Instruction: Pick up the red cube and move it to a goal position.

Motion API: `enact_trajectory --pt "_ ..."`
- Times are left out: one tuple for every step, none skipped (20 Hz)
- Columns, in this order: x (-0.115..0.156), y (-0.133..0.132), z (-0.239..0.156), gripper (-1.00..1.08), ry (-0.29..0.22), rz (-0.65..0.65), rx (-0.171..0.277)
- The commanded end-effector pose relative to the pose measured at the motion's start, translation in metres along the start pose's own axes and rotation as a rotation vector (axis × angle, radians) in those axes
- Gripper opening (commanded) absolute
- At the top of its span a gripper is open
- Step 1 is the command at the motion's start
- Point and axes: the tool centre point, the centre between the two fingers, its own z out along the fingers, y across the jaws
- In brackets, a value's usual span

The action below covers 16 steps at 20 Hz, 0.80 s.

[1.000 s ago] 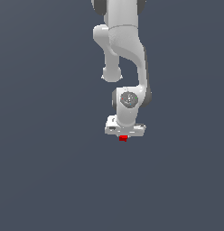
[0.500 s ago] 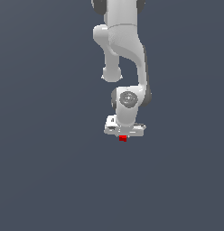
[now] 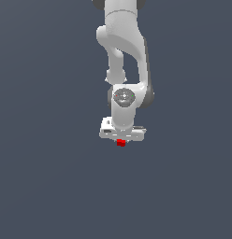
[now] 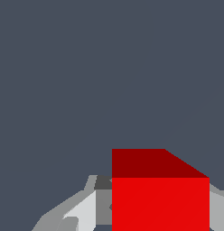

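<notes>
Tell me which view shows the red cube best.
The wrist view: the red cube is at the frame's bottom edge, right of centre, two faces clearly visible, sitting between the pincer fingers. The exterior view shows only a tiny red speck beneath the white pincer.

Bright red cube (image 3: 120, 143), white arm (image 3: 123, 56)

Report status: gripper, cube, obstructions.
Gripper shut on red cube, fingers flanking it in wrist view. Nothing else visible around it.
</notes>
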Motion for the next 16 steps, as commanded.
enact_trajectory --pt "0.01 0.013 -0.018 -1.0 0.001 0.0 0.0" --pt "0.015 0.019 -0.026 -1.0 0.001 0.0 0.0" --pt "0.019 0.024 -0.034 -1.0 0.001 0.0 0.0" --pt "0.024 0.03 -0.041 -1.0 0.001 0.0 0.0" --pt "0.029 0.035 -0.049 -1.0 0.001 0.0 0.0" --pt "0.034 0.041 -0.057 -1.0 0.001 0.0 0.0" --pt "0.038 0.046 -0.064 -1.0 0.001 0.0 0.0" --pt "0.042 0.051 -0.071 -1.0 0.001 0.0 0.0" --pt "0.046 0.055 -0.077 -1.0 0.001 0.0 0.0" --pt "0.05 0.059 -0.083 -1.0 0.001 0.0 0.0" --pt "0.053 0.063 -0.088 -1.0 0.001 0.0 0.0" --pt "0.056 0.066 -0.092 -1.0 0.001 0.0 0.0" --pt "0.059 0.069 -0.096 -1.0 0.001 0.0 0.0" --pt "0.061 0.072 -0.1 -1.0 0.001 0.0 0.0" --pt "0.063 0.074 -0.104 -1.0 0.002 0.001 0.0" --pt "0.065 0.076 -0.106 -1.0 0.002 0.001 0.0"
